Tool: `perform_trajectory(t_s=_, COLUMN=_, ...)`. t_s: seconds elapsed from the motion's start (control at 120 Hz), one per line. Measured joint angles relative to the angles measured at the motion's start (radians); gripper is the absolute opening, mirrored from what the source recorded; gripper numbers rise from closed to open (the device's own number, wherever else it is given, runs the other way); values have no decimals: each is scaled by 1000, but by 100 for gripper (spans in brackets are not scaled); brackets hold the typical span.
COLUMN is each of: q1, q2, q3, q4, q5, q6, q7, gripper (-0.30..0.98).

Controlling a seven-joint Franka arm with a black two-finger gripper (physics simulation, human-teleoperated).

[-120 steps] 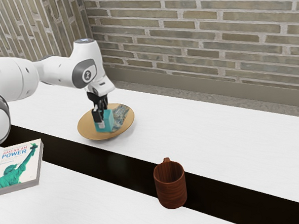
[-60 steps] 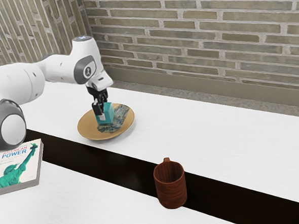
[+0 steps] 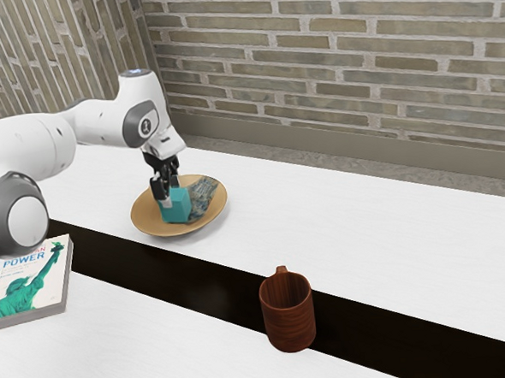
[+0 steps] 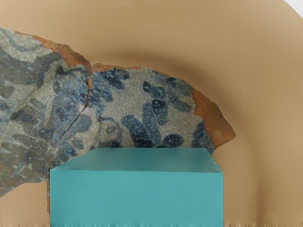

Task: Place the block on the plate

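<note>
Gripper [image 3: 170,197] points down over the plate [image 3: 144,216], right at the teal block [image 3: 176,208]; whether it is clamped or loosened, I cannot tell. The block is within the plate's rim in the exterior view, and in the wrist view it covers part of a cracked, blue-patterned shard [image 3: 204,194] lying on the plate. Farther out on the white table [image 3: 393,240], a book [image 3: 29,287] with a green statue on its cover lies toward the exterior view's left, and a brown wooden mug [image 3: 289,324] stands upright at the dark strip [image 3: 198,285].
</note>
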Motion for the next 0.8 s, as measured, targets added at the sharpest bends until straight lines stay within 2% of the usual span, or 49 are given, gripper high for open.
perform_trajectory(t_s=0.233, q1=-6, q2=-30, q3=1, q4=-7, q5=1, q6=-15, q7=9, gripper=65)
perform_trajectory(t_s=0.483, q1=-6, q2=-136, q3=5, q4=-36, q5=-3, q6=-69, q7=-1, gripper=67)
perform_trajectory(t_s=0.8, q1=-18, q2=-305, q3=2, q4=-181, q5=-16, q6=-112, q7=-181, gripper=68)
